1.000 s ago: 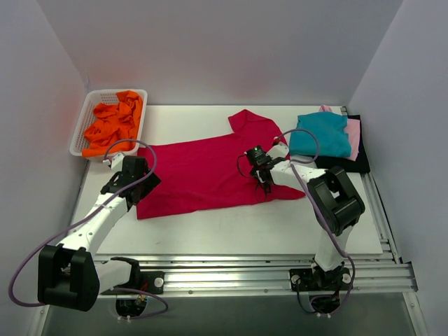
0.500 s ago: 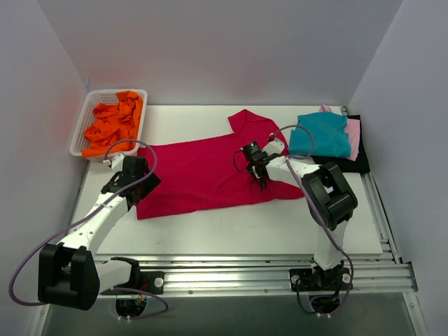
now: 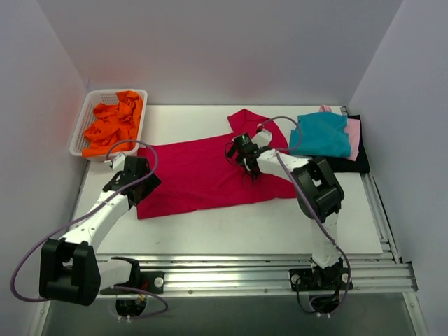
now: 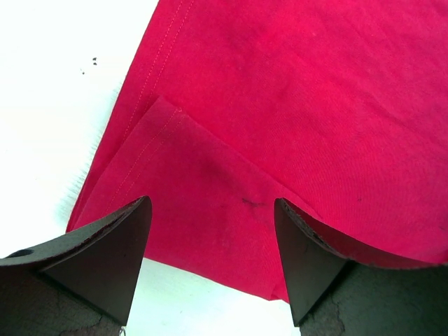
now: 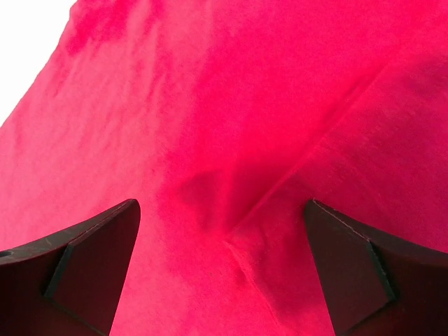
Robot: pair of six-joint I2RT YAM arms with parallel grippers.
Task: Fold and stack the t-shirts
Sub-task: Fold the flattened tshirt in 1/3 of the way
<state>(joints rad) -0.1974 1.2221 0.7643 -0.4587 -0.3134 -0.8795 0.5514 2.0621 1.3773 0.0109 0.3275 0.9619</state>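
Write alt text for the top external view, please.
A red shirt spreads across the table, left gripper at its left edge, right gripper over its right half. Orange shirts fill a basket at left; a teal shirt, pink shirt and black shirt sit stacked at right.

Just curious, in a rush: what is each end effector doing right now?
Left end effector: open, empty, above the red t-shirt.
Right end effector: open, empty.

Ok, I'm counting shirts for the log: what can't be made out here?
- Top view: black shirt mostly hidden under teal shirt and pink shirt.
- Top view: orange cloth crumpled in basket; count unclear.
- Wrist views: red shirt cut off by frame edges.
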